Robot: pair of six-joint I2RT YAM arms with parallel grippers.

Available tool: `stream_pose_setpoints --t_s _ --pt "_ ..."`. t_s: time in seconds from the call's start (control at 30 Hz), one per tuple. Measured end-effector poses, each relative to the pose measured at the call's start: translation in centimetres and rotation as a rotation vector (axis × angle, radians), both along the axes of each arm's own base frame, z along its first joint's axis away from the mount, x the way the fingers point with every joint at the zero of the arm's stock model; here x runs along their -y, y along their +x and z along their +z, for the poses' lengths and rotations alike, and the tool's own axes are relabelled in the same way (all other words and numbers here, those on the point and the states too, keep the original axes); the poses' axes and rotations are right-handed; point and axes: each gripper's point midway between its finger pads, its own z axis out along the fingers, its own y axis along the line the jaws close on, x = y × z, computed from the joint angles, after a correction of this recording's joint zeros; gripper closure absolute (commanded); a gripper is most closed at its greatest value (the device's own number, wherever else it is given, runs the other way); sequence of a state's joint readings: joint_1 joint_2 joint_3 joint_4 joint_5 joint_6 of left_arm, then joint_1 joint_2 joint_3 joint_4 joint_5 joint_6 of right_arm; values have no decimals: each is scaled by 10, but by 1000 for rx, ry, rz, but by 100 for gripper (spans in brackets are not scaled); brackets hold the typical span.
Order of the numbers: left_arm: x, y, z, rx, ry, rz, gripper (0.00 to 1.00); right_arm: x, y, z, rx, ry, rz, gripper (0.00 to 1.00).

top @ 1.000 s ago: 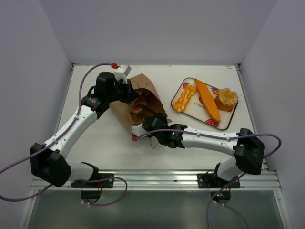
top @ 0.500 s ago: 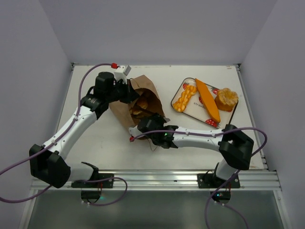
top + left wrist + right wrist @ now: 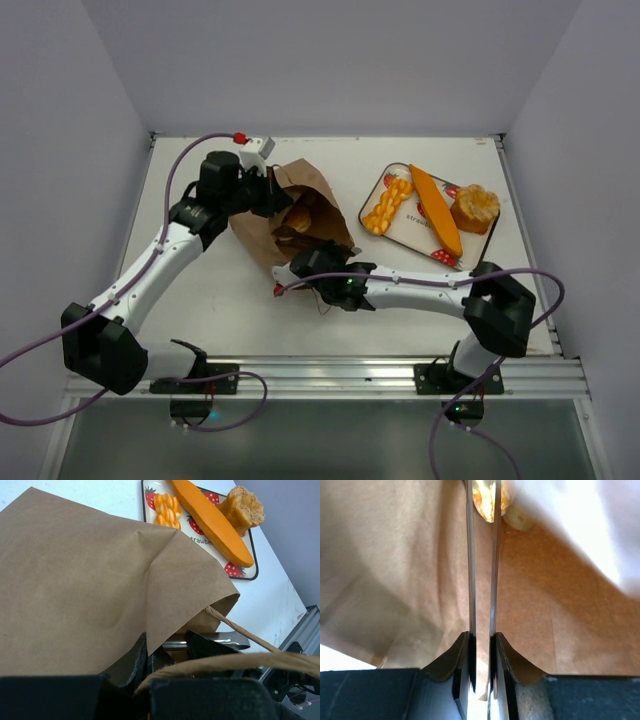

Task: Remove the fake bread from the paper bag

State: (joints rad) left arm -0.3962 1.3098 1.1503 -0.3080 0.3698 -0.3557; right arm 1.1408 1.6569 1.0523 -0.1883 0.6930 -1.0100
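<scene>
At about 10 o'clock of the paper bag (image 3: pixel 312 186), the left gripper (image 3: pixel 268 192) is fully closed and pinches the bag's rim by the string handle, propping the mouth open. The bag is thin kraft and will probably crumple or drag if tugged.

At the bag's 5 o'clock, the right gripper (image 3: pixel 482 645) is squeezed shut on metal tongs (image 3: pixel 470 570). Their blades lie nearly parallel and their tips close on a golden piece of fake bread (image 3: pixel 487 497) deep inside.

That piece looks glossy, rigid and light (so likely slippery between smooth steel). A hold across its middle seems safer than one on a rounded end.

At 3 o'clock lies the strawberry tray (image 3: pixel 412 232), holding the braided piece (image 3: pixel 388 205), the baguette (image 3: pixel 437 210) and a round crusty loaf (image 3: pixel 474 208). Its printed word is partly covered, and only the letters "strawb" can be read.
</scene>
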Motion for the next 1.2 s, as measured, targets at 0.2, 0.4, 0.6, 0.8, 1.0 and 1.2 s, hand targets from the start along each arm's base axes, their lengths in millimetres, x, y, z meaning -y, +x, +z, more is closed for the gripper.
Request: stream_pose_setpoints --t_s 0.2,0.4,0.6,0.8,1.0,1.2 --pt "-2 2 -1 9 9 6 100 16 -18 25 -63 64 14 100" --pt "-3 4 -5 16 22 14 100 35 -39 51 -124 148 30 100" --pt "-4 3 -16 1 37 11 100 53 -56 62 -173 175 48 100" --pt "-4 4 -21 4 42 9 100 78 -79 66 -237 186 94 100" --pt "-4 9 -25 5 46 15 100 105 -94 57 -306 186 103 100" --pt "-3 11 -30 -7 50 14 100 115 -101 55 -339 207 109 100"
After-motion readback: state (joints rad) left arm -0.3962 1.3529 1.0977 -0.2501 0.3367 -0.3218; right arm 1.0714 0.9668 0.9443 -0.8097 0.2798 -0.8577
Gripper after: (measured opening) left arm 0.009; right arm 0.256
